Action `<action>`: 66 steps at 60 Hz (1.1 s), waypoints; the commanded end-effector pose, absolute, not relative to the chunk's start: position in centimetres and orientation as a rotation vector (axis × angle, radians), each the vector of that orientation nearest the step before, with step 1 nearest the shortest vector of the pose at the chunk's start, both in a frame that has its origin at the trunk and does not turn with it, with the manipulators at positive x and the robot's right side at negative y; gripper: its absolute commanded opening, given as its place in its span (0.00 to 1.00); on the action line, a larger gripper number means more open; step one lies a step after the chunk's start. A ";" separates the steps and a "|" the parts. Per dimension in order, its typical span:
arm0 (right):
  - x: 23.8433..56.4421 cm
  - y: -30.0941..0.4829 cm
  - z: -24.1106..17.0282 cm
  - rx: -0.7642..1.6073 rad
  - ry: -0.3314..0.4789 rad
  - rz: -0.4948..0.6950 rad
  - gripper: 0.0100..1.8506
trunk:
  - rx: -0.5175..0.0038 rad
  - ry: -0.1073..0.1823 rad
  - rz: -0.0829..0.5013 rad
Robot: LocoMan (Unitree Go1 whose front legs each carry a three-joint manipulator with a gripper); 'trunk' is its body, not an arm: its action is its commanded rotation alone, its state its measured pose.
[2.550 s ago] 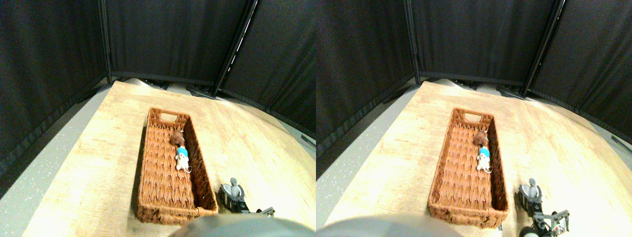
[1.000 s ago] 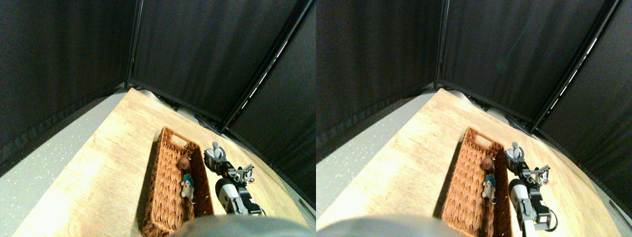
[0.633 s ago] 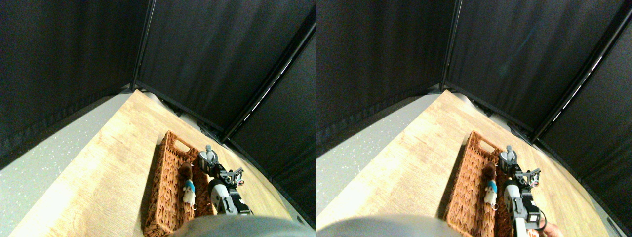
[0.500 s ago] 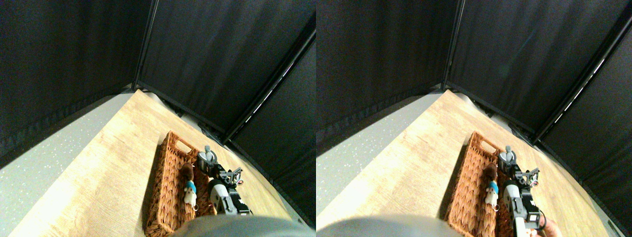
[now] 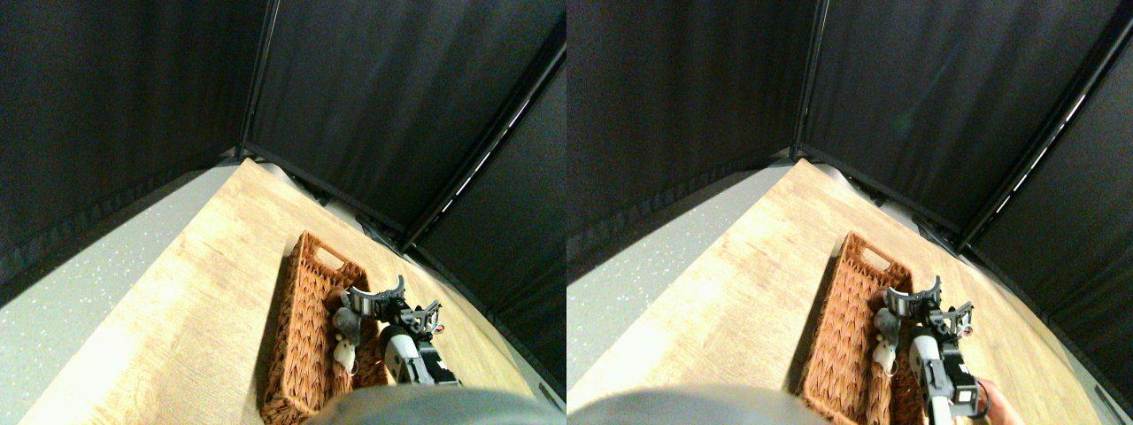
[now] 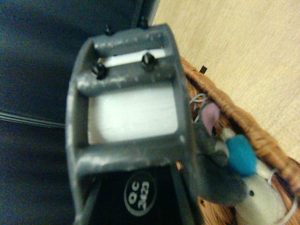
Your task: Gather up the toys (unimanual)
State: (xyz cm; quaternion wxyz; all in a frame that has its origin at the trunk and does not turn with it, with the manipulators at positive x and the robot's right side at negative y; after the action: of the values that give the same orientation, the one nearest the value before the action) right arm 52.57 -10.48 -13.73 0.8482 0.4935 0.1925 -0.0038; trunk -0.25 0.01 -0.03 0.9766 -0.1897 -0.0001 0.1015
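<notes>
A grey plush toy [image 5: 345, 324] lies inside the woven basket [image 5: 301, 354], near its right wall. Close by it lies a white toy with a blue scarf [image 5: 343, 354]. My right gripper [image 5: 379, 290] hovers just above the basket's right rim, open, with nothing between its jaws. In the wrist view the grey toy [image 6: 213, 157], with a pink ear, rests against the white and blue toy [image 6: 243, 159] beside the basket rim [image 6: 236, 112]. The dark frame of a jaw fills the middle of that view.
The basket sits on a light wooden table [image 5: 204, 292], and its handle cut-out [image 5: 329, 257] is at the far end. Grey floor [image 5: 80, 274] runs along the table's left edge. Black curtain panels [image 5: 354, 97] close off the back and right.
The camera has tilted and moved in. My gripper carried the grey toy from the table over the basket's right rim, then opened. The toy now lies in the basket.
</notes>
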 end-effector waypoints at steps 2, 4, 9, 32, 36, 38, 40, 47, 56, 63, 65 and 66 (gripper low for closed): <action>52.9 -10.9 -12.5 1.056 0.323 0.020 0.56 | -0.363 0.012 0.199; 53.0 -11.2 -12.5 1.053 0.318 0.021 0.55 | -0.357 0.014 0.196; 53.2 -12.8 -12.2 1.080 0.264 0.008 0.47 | -0.336 0.017 0.183; 51.9 -21.1 -9.9 1.013 0.031 -0.151 0.37 | -0.225 0.035 0.070; 51.3 -21.9 -9.7 1.010 -0.008 -0.197 0.37 | -0.211 0.035 0.054; 50.8 -22.4 -9.6 1.035 -0.023 -0.208 0.38 | -0.204 0.035 0.046; 50.6 -22.7 -9.7 1.050 -0.027 -0.207 0.39 | -0.198 0.034 0.040; 49.2 -24.2 -10.7 1.126 -0.035 -0.243 0.40 | -0.181 0.037 0.021; 47.3 -25.1 -12.1 1.153 -0.038 -0.273 0.45 | -0.169 0.041 0.014; 46.2 -25.4 -13.0 1.177 -0.034 -0.271 0.44 | -0.166 0.044 0.013; 46.1 -25.4 -13.1 1.180 -0.032 -0.273 0.43 | -0.167 0.044 0.014; 45.9 -25.4 -13.2 1.184 -0.031 -0.275 0.43 | -0.166 0.046 0.013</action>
State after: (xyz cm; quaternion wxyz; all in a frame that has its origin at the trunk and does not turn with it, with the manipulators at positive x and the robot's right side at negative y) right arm 45.93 -26.02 -14.26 0.8205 0.5476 0.0099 -0.1634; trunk 0.27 -0.45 -0.69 0.9965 -0.0756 0.0342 0.0101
